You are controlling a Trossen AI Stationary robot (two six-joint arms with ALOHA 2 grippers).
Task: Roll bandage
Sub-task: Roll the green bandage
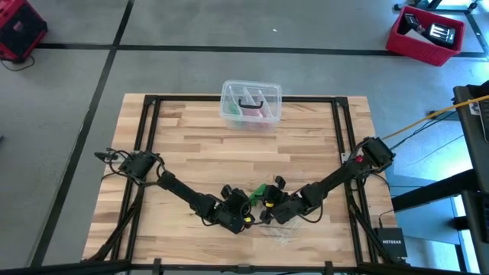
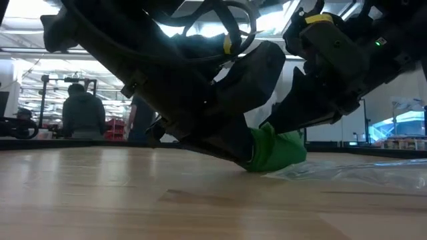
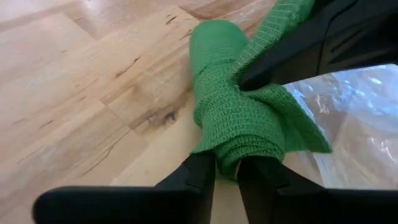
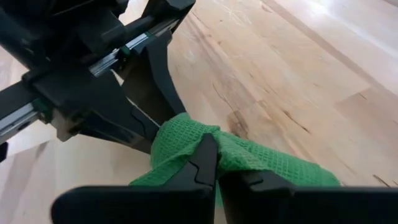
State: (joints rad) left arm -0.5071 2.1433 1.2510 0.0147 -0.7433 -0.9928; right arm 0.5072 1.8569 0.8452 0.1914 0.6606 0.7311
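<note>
High view: the bandage [image 1: 258,190] lies near the bench's [image 1: 191,145] front edge, about midway across, between the left claw [image 1: 246,205] and the right claw [image 1: 269,203]. A clear plastic box [image 1: 250,103] sits at the far edge, well apart; broad bare wood lies between.

Low view: the bandage [image 2: 277,151] rests on the bench as a bunched green mass under both arms, with clear film [image 2: 360,170] beside it. A person [image 2: 81,110] stands in the room behind.

Left wrist view: the bandage [image 3: 239,106] shows a rolled portion with its long axis running away from the camera; a loose flap spreads over the clear film [image 3: 354,118]. The left claw [image 3: 227,173] is slightly apart, fabric between its tips.

Right wrist view: the right claw [image 4: 214,171] is clamped together on a fold of the bandage [image 4: 186,146]; open wood extends beyond
</note>
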